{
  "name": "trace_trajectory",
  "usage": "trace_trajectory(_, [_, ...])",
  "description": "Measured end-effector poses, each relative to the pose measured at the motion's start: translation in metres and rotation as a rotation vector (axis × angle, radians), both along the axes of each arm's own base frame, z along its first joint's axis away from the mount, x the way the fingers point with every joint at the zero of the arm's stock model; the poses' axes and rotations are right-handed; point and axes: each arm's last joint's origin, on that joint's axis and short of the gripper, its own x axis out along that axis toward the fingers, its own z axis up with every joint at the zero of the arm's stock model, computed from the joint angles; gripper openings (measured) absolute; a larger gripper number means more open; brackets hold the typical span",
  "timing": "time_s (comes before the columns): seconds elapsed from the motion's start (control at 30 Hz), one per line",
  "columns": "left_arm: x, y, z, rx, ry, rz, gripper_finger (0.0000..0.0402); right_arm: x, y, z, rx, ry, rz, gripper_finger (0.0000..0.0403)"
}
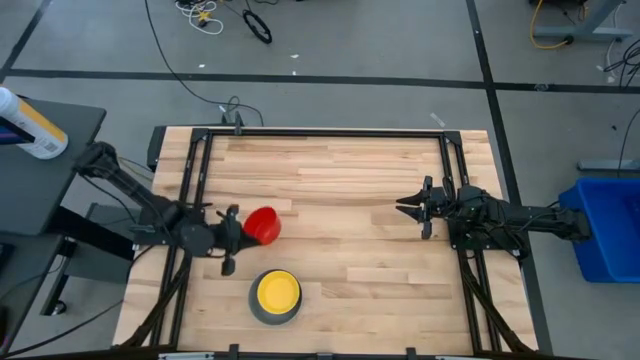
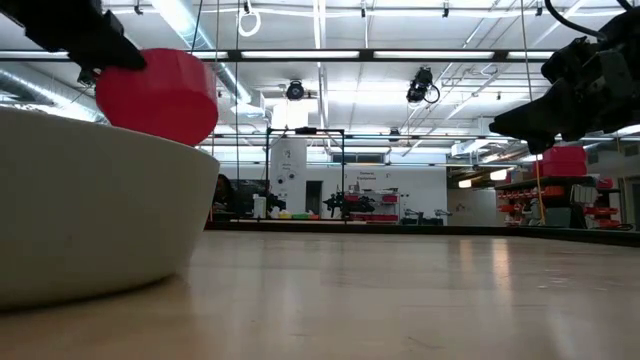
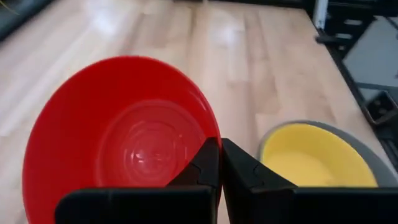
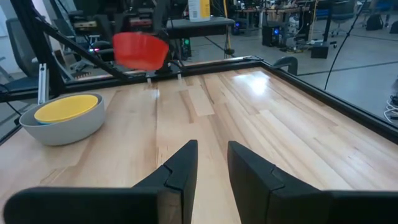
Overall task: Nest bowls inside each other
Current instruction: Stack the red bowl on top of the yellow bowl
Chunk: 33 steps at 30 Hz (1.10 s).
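Observation:
My left gripper [image 1: 235, 228] is shut on a red bowl [image 1: 263, 225], which hangs above the left part of the table and also shows in the low view [image 2: 160, 95]. Just nearer the front edge, a grey bowl [image 1: 262, 312] rests on its base on the wood with a yellow bowl [image 1: 278, 290] nested inside it. My right gripper [image 1: 408, 207] waits open over the right side of the table, holding nothing. My left gripper pinches the red bowl's rim [image 3: 214, 138], one finger [image 3: 199, 168] inside the bowl and the other [image 3: 245, 168] outside. The fingers come from the table's left, slanting a little downward. The bowl is lifted clear of the table and tilted, its mouth turned toward the gripper.
Bare wooden board [image 1: 350, 190] lies between the two arms. A black metal frame [image 1: 330, 132] runs around the tabletop. A blue bin [image 1: 605, 230] stands off the table on the right, and a bottle [image 1: 30, 125] stands on a dark stand at the left.

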Motion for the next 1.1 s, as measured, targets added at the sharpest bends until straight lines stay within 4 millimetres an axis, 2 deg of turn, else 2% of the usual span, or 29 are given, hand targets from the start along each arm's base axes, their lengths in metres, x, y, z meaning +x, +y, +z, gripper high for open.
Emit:
trace_trajectory(0.33, [0.013, -0.036, -0.021, -0.029, 0.068, -0.059, 0.0005, 0.000, 0.000, 0.000, 0.000, 0.000, 0.000, 0.0096])
trace_trajectory(0.7, [0.035, -0.089, 0.002, 0.064, 0.056, -0.075, 0.0005, 0.000, 0.000, 0.000, 0.000, 0.000, 0.000, 0.0096])
trace_trajectory(0.87, [0.049, -0.115, 0.003, 0.086, 0.077, -0.093, 0.0005, 0.000, 0.000, 0.000, 0.000, 0.000, 0.000, 0.0095])
trace_trajectory(1.1, [0.065, -0.134, -0.006, 0.096, 0.140, -0.095, 0.0005, 0.000, 0.000, 0.000, 0.000, 0.000, 0.000, 0.0095])
